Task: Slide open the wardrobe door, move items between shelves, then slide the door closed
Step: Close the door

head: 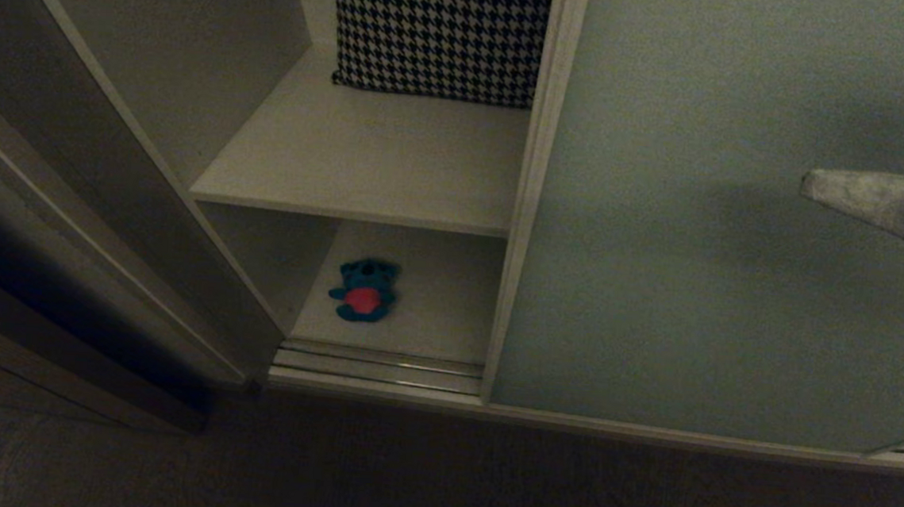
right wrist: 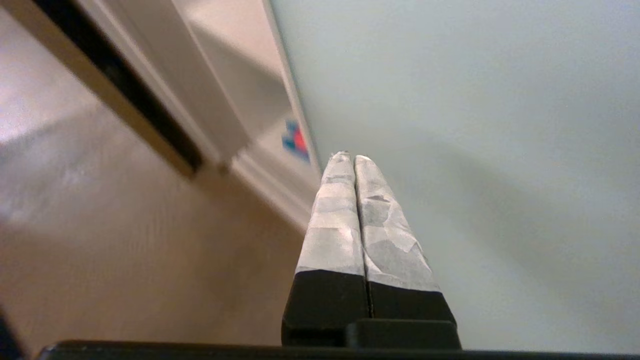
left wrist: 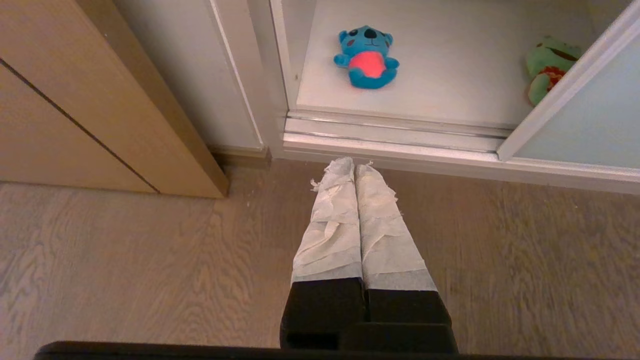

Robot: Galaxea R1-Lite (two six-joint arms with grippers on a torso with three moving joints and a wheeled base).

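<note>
Door: matte pale grey-green sliding wardrobe door (head: 707, 247), slid across the right half.
Blue plush toy with red belly (head: 364, 290): lower white shelf (head: 432, 308).
Green frog plush (left wrist: 547, 65): half hidden behind the door frame.
Right gripper (right wrist: 348, 156): closed, empty, cut off at head-view edge.
Left gripper (left wrist: 354, 161): closed, empty, over the wooden floor (left wrist: 150, 260).

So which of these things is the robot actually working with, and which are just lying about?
Part of the job:
sliding wardrobe door
blue plush toy
green frog plush
upper shelf
lower shelf
right gripper, shut, by the door

Just there:
houndstooth pillow
left gripper, shut, over the wooden floor
</note>
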